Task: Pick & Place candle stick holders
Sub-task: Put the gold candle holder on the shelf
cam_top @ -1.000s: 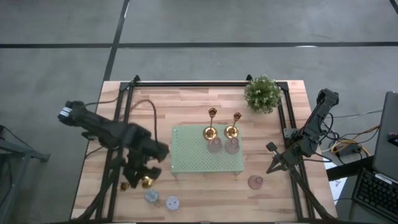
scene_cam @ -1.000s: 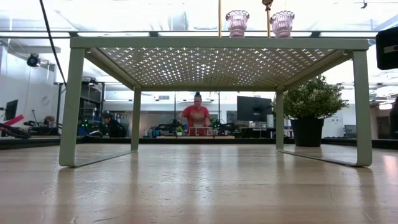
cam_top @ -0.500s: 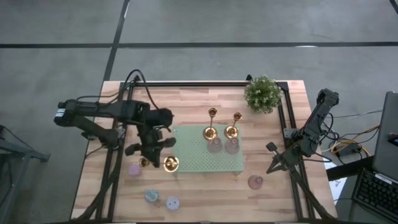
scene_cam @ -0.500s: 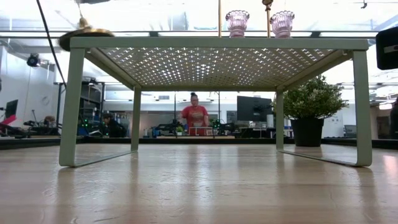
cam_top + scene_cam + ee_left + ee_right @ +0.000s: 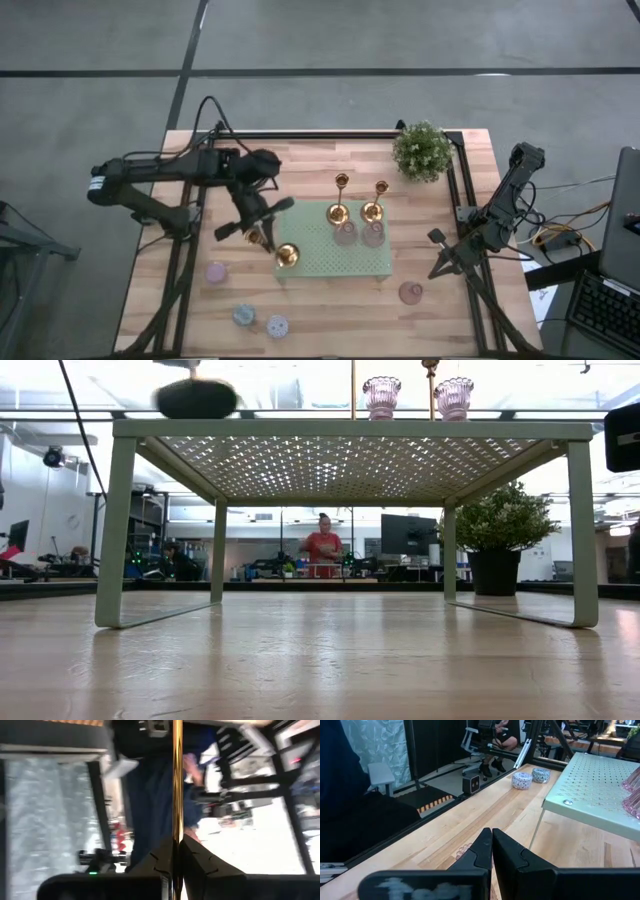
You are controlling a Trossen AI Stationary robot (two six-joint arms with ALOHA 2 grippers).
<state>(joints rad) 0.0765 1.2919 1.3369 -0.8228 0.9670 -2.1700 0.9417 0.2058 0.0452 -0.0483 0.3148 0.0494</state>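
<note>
Gold candle stick holder (image 5: 282,253) hangs over the near left corner of the green perforated stand (image 5: 340,262), its thin stem pinched tight in the left gripper (image 5: 262,236)'s jaws while the right gripper (image 5: 436,239) waits, jaws together, low over the table (image 5: 330,320)'s right side. Two gold holders (image 5: 338,208) already stand at the stand's far edge with two pink cups (image 5: 346,233) in front. My read: bring that stem fully upright, settle the round base flat and inboard of the edge, then let go.

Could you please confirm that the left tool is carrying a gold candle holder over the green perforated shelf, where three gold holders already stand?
Not quite: the high view shows only two slim gold holders standing on the green perforated shelf. The left tool does carry a third gold candle holder over it.
</note>
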